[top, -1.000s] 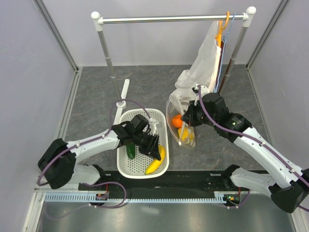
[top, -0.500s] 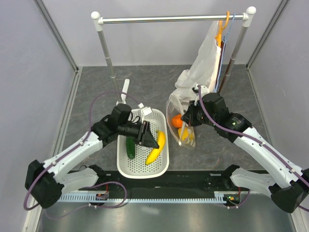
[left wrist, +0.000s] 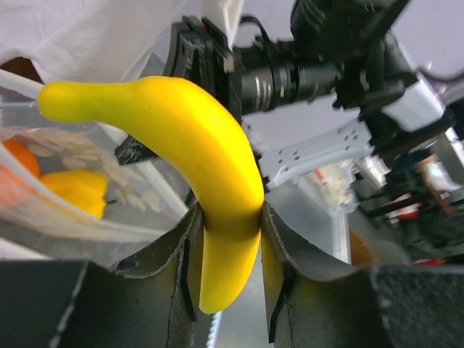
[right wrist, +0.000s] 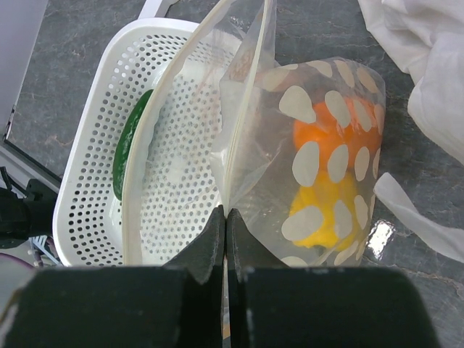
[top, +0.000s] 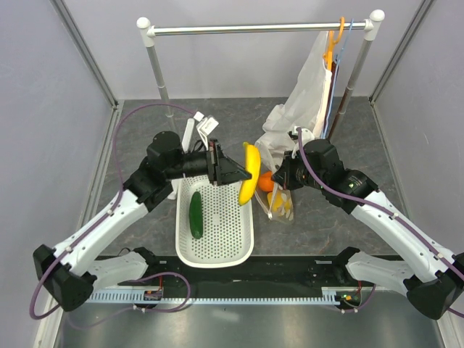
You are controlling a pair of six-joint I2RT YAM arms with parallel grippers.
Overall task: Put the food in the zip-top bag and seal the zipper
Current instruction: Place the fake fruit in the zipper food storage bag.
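As I judge it, the step in hand is to bring the banana (top: 251,172) into the zip-top bag (right wrist: 326,145). The left tool (left wrist: 230,250) pinches the banana on its lower part, one finger on each side, and the longer curved end sticks out free. The fruit hangs in the air over the far end of the white basket (top: 215,261), just beside the bag and not yet inside. The right tool (right wrist: 226,232) is pressed together on the zipper (right wrist: 230,174) strip and holds one lip up, so the mouth stands open on the basket's side. The orange (right wrist: 319,130) and the yellow bell pepper (right wrist: 326,206) lie in the bag. The cucumber (top: 196,214) lies in the basket.

To do this step well, I think the free end of the banana should go first between the two lips, without pushing the raised lip out of the right tool. The mouth looks narrow, so a slow approach along its long direction seems best. It is better to release only when most of the banana is past the rim, otherwise it may fall on the table (top: 145,130). The white cloth (top: 308,94) hanging behind the bag is near and should not be caught.

The left arm reaches forward from its base with a bent elbow. Its forearm runs to the right and its tool points sideways at the bag. The right arm comes in from the right, and its tool points left and slants down, at the bag's raised lip.
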